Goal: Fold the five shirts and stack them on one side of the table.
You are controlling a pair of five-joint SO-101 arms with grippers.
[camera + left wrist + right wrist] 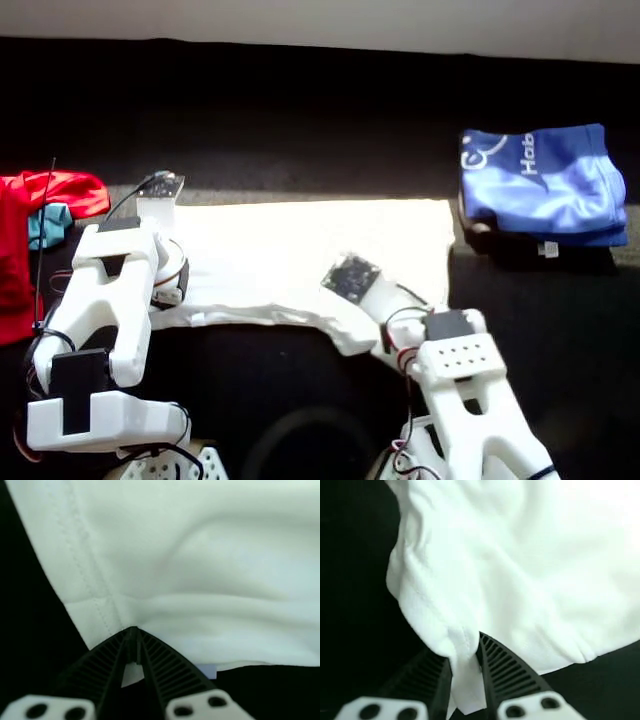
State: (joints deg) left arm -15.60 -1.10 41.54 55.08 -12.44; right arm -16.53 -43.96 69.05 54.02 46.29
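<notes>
Clamps fingers [165, 662] of left gripper [132, 637] tight together on near-left hem of white shirt [300, 250]. Pinches a fold of same shirt's near edge between fingers [502, 667] of right gripper [465, 655], with cloth in the gap. Counts folded blue shirt [540, 185] at far right as done, possibly stacked on a darker one; cannot confirm. Leaves red shirt [30, 250] and teal garment [50, 225] crumpled at left edge. Judges task under half complete. Shows white shirt spread across middle of black table [300, 110], lightly creased, near edge wavy at both grips.
</notes>
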